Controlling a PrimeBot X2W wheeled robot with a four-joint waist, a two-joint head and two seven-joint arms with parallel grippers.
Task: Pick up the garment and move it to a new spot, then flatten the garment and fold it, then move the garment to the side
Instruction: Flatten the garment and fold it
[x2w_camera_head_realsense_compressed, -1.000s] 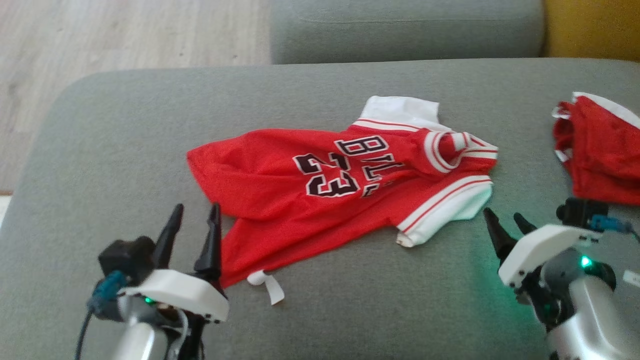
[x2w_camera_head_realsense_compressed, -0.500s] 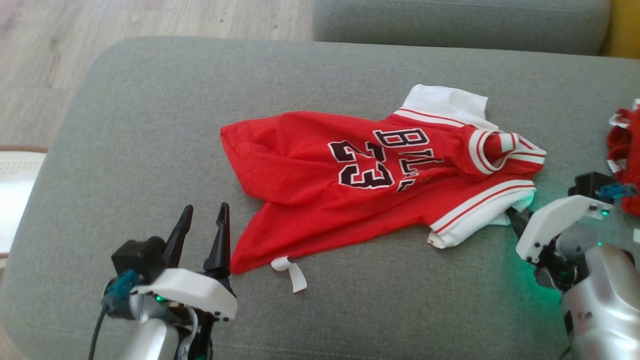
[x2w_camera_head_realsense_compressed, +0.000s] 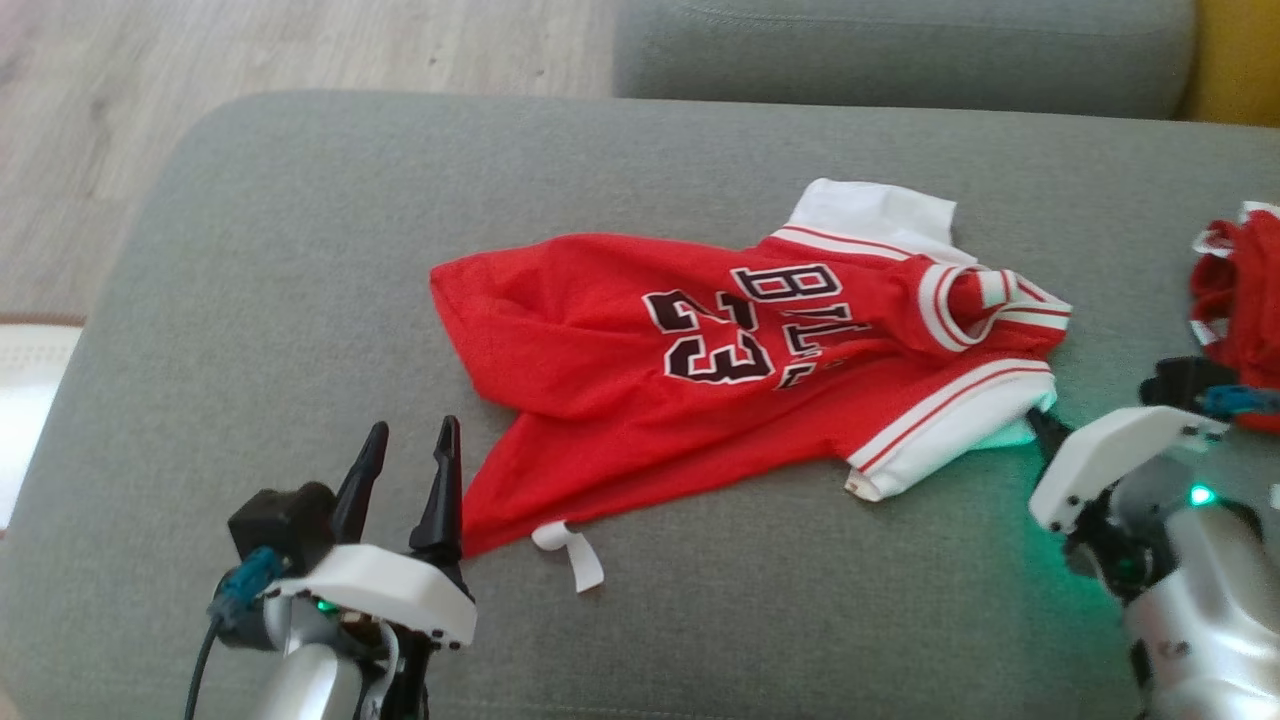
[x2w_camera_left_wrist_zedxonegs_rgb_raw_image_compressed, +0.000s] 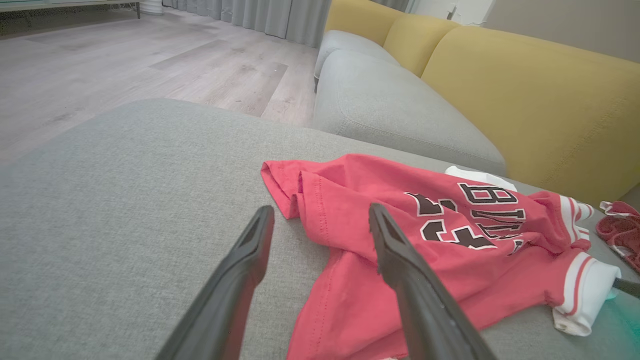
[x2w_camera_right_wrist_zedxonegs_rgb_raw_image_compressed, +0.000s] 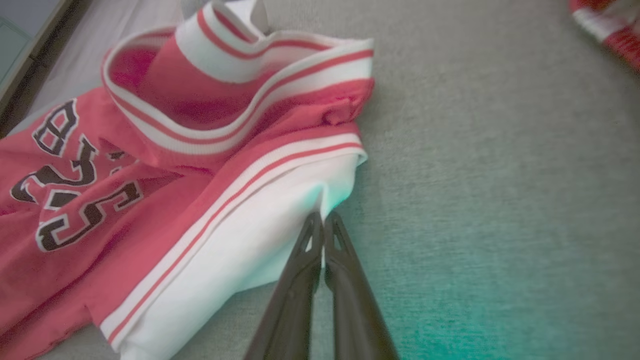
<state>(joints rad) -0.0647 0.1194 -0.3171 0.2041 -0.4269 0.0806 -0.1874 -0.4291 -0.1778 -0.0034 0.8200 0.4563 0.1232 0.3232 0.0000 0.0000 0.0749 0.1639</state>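
Right wrist view: the right claw (x2w_camera_right_wrist_zedxonegs_rgb_raw_image_compressed: 320, 219) is clenched on the edge of the white sleeve (x2w_camera_right_wrist_zedxonegs_rgb_raw_image_compressed: 240, 240) of the shirt (x2w_camera_right_wrist_zedxonegs_rgb_raw_image_compressed: 165, 100), which lies crumpled on the cushion (x2w_camera_head_realsense_compressed: 250, 300). The left claw (x2w_camera_head_realsense_compressed: 413, 430) is released, just beside the hem (x2w_camera_head_realsense_compressed: 480, 535). I judge the pick-up is in hand. Next, the right claw must move the sleeve in over the shirt and let go.

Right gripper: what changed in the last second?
The right gripper reached forward to the jersey's white sleeve and shut on its edge. The left gripper stayed open; the jersey lies crumpled as before.
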